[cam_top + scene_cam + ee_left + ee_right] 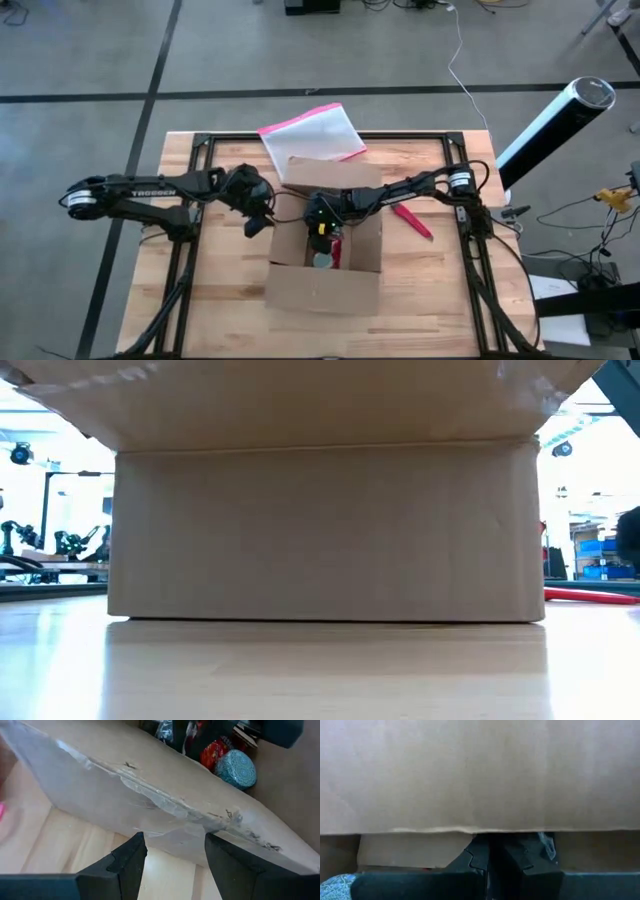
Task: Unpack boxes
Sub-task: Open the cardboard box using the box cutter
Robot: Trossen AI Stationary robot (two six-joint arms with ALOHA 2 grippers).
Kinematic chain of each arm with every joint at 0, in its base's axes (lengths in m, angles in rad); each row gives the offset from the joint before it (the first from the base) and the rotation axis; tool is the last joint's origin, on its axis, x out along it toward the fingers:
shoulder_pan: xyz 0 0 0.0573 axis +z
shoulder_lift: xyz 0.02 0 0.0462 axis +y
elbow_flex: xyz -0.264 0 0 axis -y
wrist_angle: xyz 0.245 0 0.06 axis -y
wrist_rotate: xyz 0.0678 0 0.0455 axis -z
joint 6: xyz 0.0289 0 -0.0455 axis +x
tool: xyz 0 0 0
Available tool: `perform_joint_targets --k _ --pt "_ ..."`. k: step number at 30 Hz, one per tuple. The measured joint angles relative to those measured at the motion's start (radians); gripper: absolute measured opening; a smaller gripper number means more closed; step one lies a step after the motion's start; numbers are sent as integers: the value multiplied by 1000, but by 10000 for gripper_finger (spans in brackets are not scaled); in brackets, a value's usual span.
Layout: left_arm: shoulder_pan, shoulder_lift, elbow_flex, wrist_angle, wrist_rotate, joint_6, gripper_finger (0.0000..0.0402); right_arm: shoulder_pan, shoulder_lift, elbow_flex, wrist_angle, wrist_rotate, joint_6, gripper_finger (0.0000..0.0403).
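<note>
Box (325, 255), right gripper (322, 228) closed inside.

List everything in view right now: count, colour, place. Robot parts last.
cardboard box: 1, brown, table centre, flaps open, torn clear tape on one flap
teal round tin: 1, teal, inside the box
red packet: 1, red, inside the box beside the tin
zip pouch: 1, translucent with pink edge, far table edge behind the box
red tool: 1, red, on the table right of the box
table: 1, light wood with black frame
left end effector: 1, dark, open, at the box's left flap
right end effector: 1, dark, fingers together, inside the box
</note>
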State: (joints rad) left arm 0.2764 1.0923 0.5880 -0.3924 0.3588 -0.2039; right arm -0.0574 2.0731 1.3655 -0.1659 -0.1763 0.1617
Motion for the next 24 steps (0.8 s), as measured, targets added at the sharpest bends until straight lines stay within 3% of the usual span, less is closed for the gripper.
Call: perform_joint_targets --k 24 --pt "-18 68 0 -1 5 -17 192 8 -89 -5 18 -95 50 11"
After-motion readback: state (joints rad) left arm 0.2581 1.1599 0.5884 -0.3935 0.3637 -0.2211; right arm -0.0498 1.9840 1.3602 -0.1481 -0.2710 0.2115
